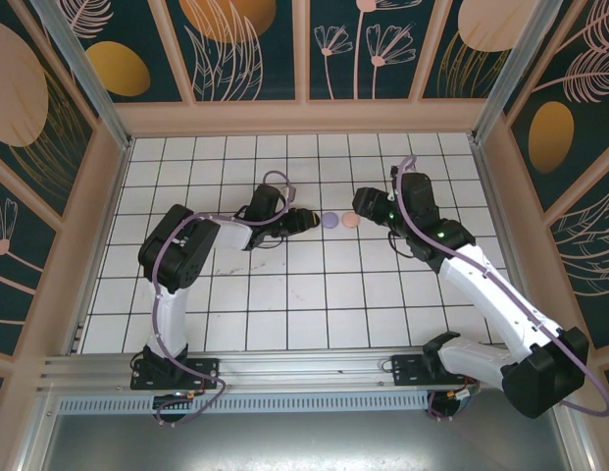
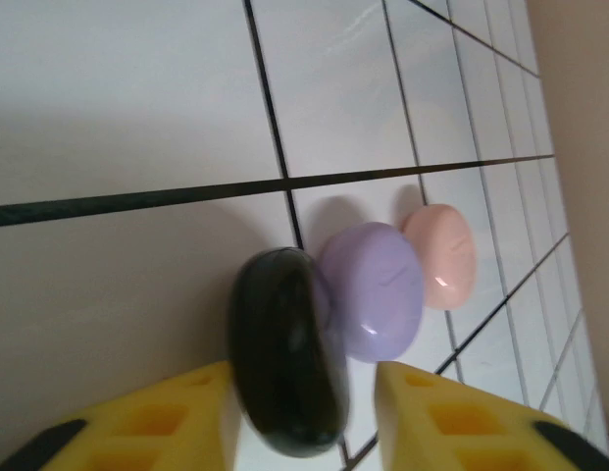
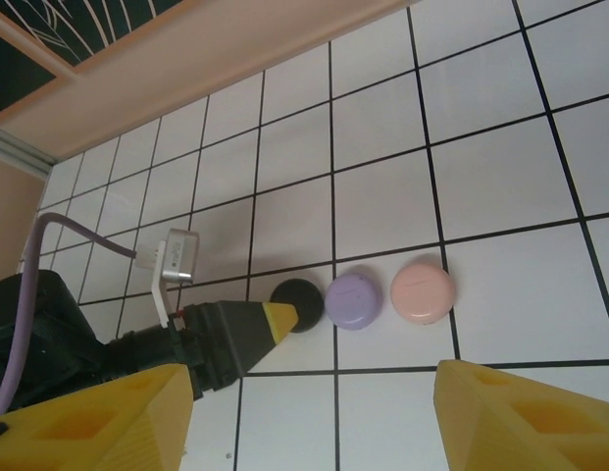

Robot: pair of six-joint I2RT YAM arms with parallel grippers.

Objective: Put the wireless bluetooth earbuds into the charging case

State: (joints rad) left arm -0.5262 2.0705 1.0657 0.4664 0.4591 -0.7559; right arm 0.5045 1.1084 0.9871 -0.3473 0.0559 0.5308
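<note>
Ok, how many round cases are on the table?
3, in one row: black case between the fingers of the left pincer, lilac case in the middle, pink case at the other end. None seems hidden.

From where I stand I count three round cases on the one tiled bench (image 1: 284, 294): one black case (image 3: 297, 292), one lilac case (image 3: 353, 299) and one pale pink case (image 3: 423, 290), a single one of each colour. Two arms reach over the bench, the left arm (image 1: 177, 250) and the right arm (image 1: 481, 285). Each ends in one pincer, so two in all: the left pincer (image 2: 304, 392) and the right pincer (image 3: 314, 412). Each pincer has two yellow fingers (image 2: 461, 422), four altogether. There are two purple cables (image 1: 275, 179), one per arm.
</note>
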